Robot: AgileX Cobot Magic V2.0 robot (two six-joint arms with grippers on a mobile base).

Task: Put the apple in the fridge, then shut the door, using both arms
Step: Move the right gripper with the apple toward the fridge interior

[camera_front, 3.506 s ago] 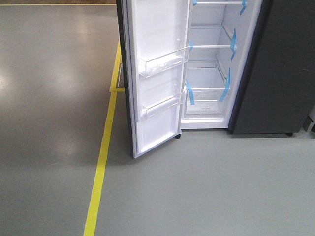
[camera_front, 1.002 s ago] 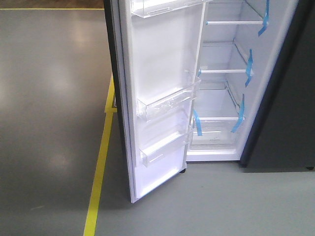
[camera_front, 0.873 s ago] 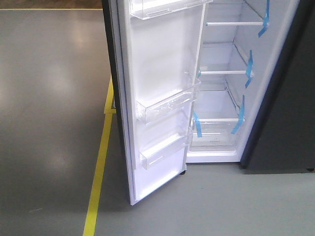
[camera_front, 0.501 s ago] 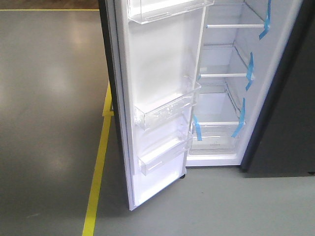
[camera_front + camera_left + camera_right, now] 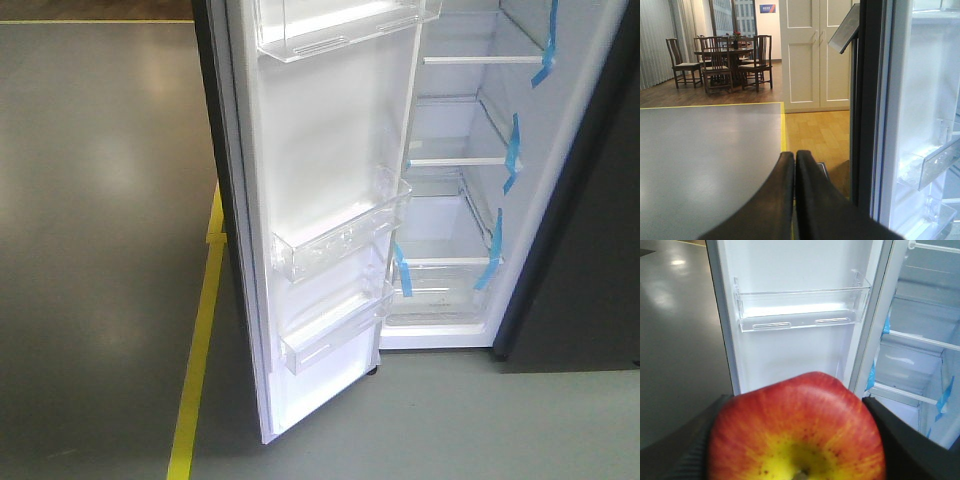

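Note:
The fridge (image 5: 455, 215) stands open, white inside, with white shelves (image 5: 460, 160) and blue tape strips (image 5: 513, 150). Its door (image 5: 330, 130) swings out to the left and carries clear bins (image 5: 335, 240). Neither gripper shows in the front view. In the right wrist view the red and yellow apple (image 5: 797, 435) fills the bottom, and my right gripper (image 5: 795, 401) is shut on it, a dark finger on each side. The apple faces a door bin (image 5: 800, 310), with the fridge shelves (image 5: 920, 340) to the right. My left gripper (image 5: 795, 156) is shut and empty, just left of the door's dark edge (image 5: 866, 100).
A yellow floor line (image 5: 200, 330) runs along the left of the door. A dark grey block (image 5: 590, 250) adjoins the fridge on the right. In the left wrist view, a dining table with chairs (image 5: 725, 60) and white cupboard doors (image 5: 815, 55) stand far behind.
The front view has come closer to the fridge: door and shelves look larger, and the door's top bin has come into the frame.

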